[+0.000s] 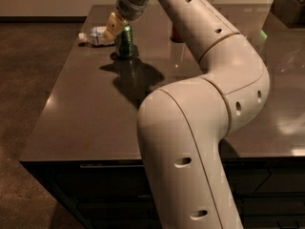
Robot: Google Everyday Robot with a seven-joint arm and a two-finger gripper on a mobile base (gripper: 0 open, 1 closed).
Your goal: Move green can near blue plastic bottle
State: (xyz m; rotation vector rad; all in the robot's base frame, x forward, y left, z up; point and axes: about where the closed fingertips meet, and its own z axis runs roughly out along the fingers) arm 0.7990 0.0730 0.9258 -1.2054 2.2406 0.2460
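Observation:
The green can (125,43) stands upright on the dark table (95,113) near its far left corner. My gripper (118,26) is at the can's top, reaching down from the arm that crosses the view. The blue plastic bottle (95,36) lies on its side just left of the can and slightly behind it, with a small gap between them. The gripper partly hides the bottle's right end.
A red can (176,33) stands at the back of the table, mostly hidden behind my arm (214,80). A dark box (289,6) sits at the far right corner. The table's left edge is close to the bottle.

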